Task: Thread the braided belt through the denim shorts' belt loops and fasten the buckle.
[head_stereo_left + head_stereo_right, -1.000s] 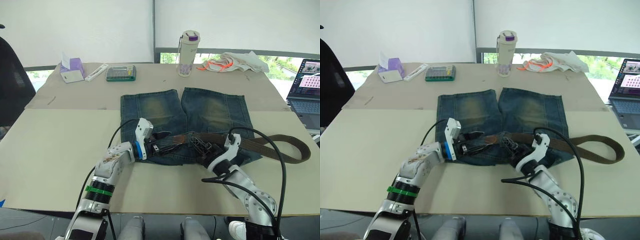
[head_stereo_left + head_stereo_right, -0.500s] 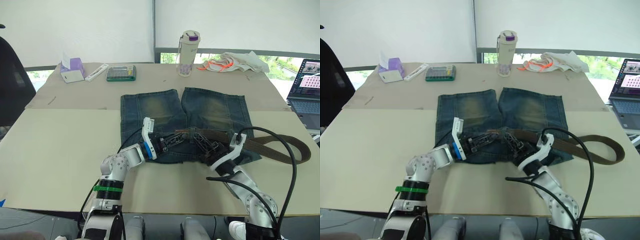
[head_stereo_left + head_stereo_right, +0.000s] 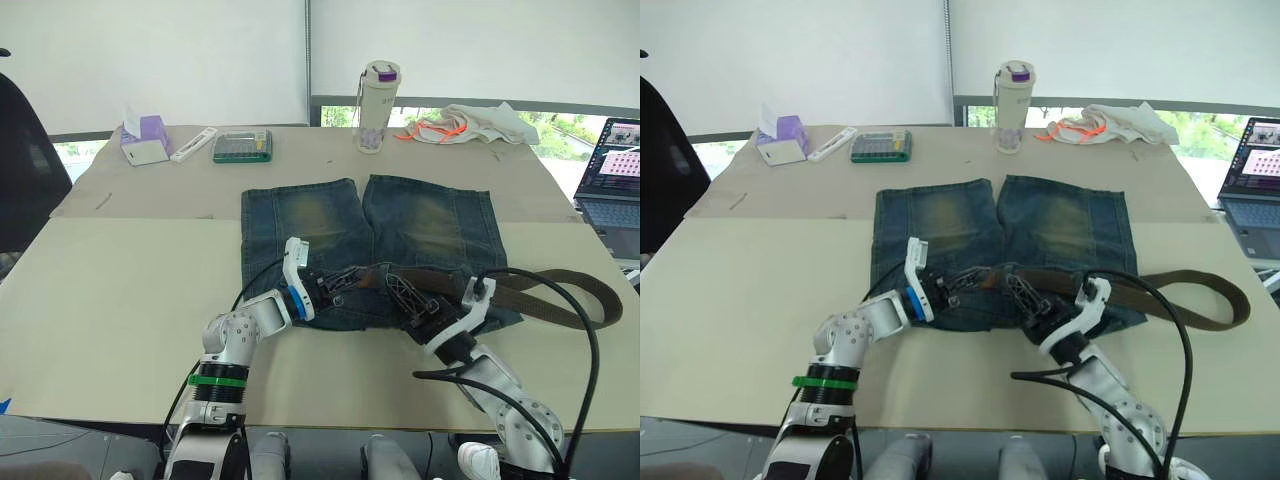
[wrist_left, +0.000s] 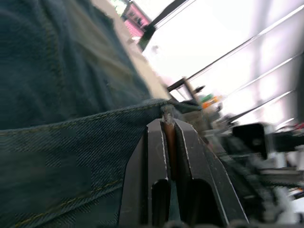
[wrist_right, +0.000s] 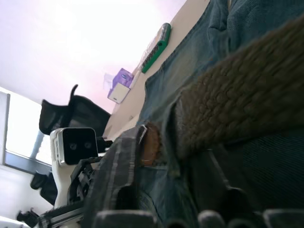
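Note:
The denim shorts (image 3: 300,215) lie flat on the table, waistband toward me. The braided belt (image 3: 560,295) runs along the waistband and curls in a loop off to the right. Its brown tip (image 5: 151,147) sits near the middle of the waistband, past a denim belt loop (image 5: 172,124). My left gripper (image 3: 340,282) is shut on that tip, which shows as a brown strip between the fingers (image 4: 156,152). My right gripper (image 3: 405,295) stands open over the strap just to the right of it. The buckle is hidden.
Along the far edge stand a bottle (image 3: 378,105), a white cloth with orange cord (image 3: 470,123), a green case (image 3: 243,146), a white remote (image 3: 193,144) and a tissue box (image 3: 145,140). A laptop (image 3: 610,170) sits at the right, a black chair (image 3: 20,160) at the left.
My left gripper moved right along the waistband and closed on the belt tip. My right gripper let go of the strap and its arm shifted a little to the right.

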